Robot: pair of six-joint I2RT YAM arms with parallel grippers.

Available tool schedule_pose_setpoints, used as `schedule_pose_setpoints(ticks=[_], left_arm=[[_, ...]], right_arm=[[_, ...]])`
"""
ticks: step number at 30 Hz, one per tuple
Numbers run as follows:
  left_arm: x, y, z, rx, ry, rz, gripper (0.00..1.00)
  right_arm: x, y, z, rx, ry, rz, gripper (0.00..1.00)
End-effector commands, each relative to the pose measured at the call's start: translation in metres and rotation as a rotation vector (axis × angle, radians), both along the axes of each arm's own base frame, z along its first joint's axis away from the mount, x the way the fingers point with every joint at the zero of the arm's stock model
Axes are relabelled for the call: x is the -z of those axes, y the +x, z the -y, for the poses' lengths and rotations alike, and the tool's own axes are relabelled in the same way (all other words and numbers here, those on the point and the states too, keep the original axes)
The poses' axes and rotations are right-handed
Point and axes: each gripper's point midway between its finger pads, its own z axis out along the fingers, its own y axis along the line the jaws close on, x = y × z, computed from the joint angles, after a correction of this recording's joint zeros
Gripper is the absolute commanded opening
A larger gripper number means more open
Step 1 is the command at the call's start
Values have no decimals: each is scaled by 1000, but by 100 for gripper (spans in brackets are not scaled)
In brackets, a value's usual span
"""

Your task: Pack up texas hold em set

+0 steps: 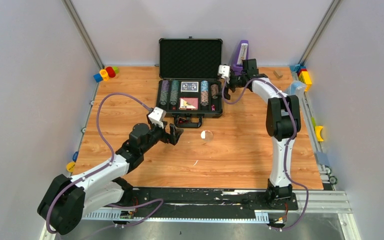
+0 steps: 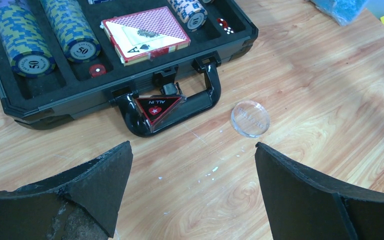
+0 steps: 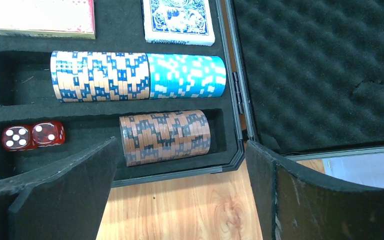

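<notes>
an open black briefcase [image 1: 211, 114] sits at the 12 o'clock end of the wooden table [image 1: 240, 155], its foam-lined lid [image 1: 190, 58] standing upright and its handle [image 1: 188, 121] facing 6 o'clock. rows of poker chips [image 1: 170, 93] lie on their sides in the foam slots, flanking a blue card deck [image 1: 189, 86] and, at its 6 o'clock, a red card deck [image 1: 189, 103]. two red dice [image 3: 32, 136] share one outer slot with a short orange chip stack [image 3: 165, 136]. the left gripper [image 1: 174, 134] hovers at 7 o'clock of the case, near the handle, jaws wide apart and holding nothing. a clear round disc [image 2: 250, 118] lies flat on the wood at the handle's 4 o'clock, and a red-and-black "all in" triangle [image 2: 157, 106] rests inside the handle loop. the right gripper [image 1: 232, 80] hangs at the case's 2 o'clock corner by the hinge, jaws apart and empty, with a purple metronome [image 1: 240, 56] just beyond it at 12 o'clock.
</notes>
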Motion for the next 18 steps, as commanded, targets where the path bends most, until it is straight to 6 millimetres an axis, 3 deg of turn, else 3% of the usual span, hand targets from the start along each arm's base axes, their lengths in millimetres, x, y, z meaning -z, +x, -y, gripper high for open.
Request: schedule_pose_setpoints(ticks=[1,5,8,11,14,16,18], left_arm=[[-27,10,4,-2,-22,78,99],[-29,9,4,1,-25,82,99],[-29,9,3,-4,-25,84,99],[-28,10,1,-11,-23,82,99],[-27,10,2,-14,-24,81,99],[-28,11,2,-14,-27,80,99],[-28,10,2,-14,-28,81,99]], right_arm=[[-45,-3,-6,2,38,70,100],[-70,-5,3,185,123,36,100],[-89,-22,2,285,255,27,100],[-94,-32,2,513,385,-89,100],[-80,-34,-4,739,435,-231,100],[-63,-43,-17,792,388,-292,100],[-48,-52,-25,794,340,-345,73]])
